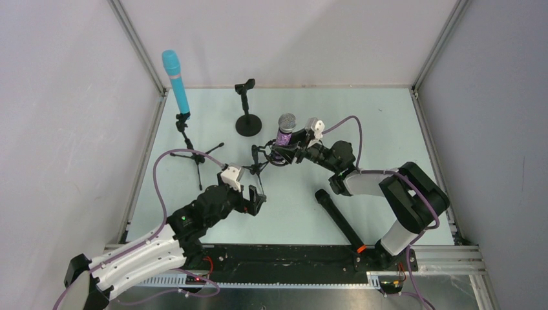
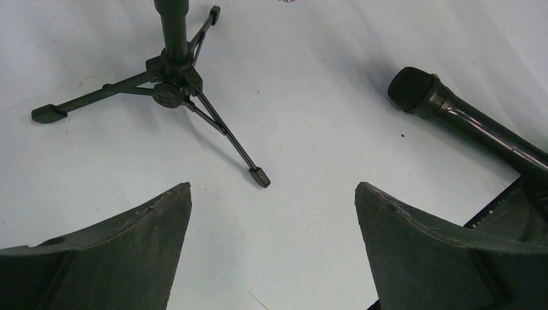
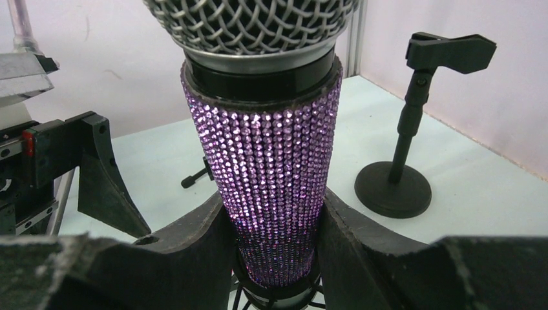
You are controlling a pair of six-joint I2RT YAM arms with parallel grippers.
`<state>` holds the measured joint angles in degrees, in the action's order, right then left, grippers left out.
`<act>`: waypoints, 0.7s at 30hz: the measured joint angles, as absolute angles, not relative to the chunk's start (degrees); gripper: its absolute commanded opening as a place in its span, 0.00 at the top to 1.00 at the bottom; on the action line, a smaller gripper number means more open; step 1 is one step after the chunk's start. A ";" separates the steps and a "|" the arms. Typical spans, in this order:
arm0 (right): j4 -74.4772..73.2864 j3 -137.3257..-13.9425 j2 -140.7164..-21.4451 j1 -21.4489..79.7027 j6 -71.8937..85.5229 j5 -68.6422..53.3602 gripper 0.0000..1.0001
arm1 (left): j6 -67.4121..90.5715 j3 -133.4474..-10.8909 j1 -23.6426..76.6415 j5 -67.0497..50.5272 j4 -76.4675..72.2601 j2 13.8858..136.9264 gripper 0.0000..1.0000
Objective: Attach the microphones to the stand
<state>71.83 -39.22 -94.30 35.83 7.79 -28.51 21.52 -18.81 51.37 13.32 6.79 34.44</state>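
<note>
Three microphones are in view over the pale table (image 1: 388, 142), each in a different place. At the far left the light blue microphone (image 1: 175, 81) stands upright in the clip of a tripod stand (image 1: 192, 155). Near the middle the purple glittery microphone (image 3: 271, 161) is upright with its silver grille on top. Its lower end sits in the black ring holder (image 3: 274, 294) of the middle tripod stand (image 2: 171, 84). The right gripper (image 3: 274, 239) is clamped on it, with one finger pressed against each side of the rhinestone body just above that holder. The black microphone (image 1: 339, 219) lies flat on the table at the near right. Its head points toward the middle, and its orange ring (image 1: 360, 248) is by the front rail.

The left gripper (image 1: 256, 197) hangs low over the table with its jaws spread wide and nothing between them. We see only bare table between its two fingers (image 2: 148, 219). It is close to the feet of the middle tripod stand, and the black microphone's head is off to one side.

Beyond the purple microphone stands a round-base stand (image 1: 247, 110), its clip open at the top.

As for writing, we find only a small round mark on the tripod hub (image 2: 169, 95), too small to read. None of the three microphones shows a legible brand.
</note>
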 measured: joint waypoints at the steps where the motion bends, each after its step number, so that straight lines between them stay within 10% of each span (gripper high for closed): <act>1: 71.55 -39.22 -94.30 35.97 7.64 -28.45 0.74 | 21.65 -18.81 51.37 13.32 6.79 34.35 0.00; 9: 71.55 -39.22 -94.11 36.14 8.19 -28.69 0.09 | 22.63 -18.81 51.37 13.67 6.79 31.75 0.00; 21: 73.23 -39.22 -89.84 36.14 11.18 -31.55 0.00 | 28.62 -17.52 51.37 19.29 6.85 28.01 0.00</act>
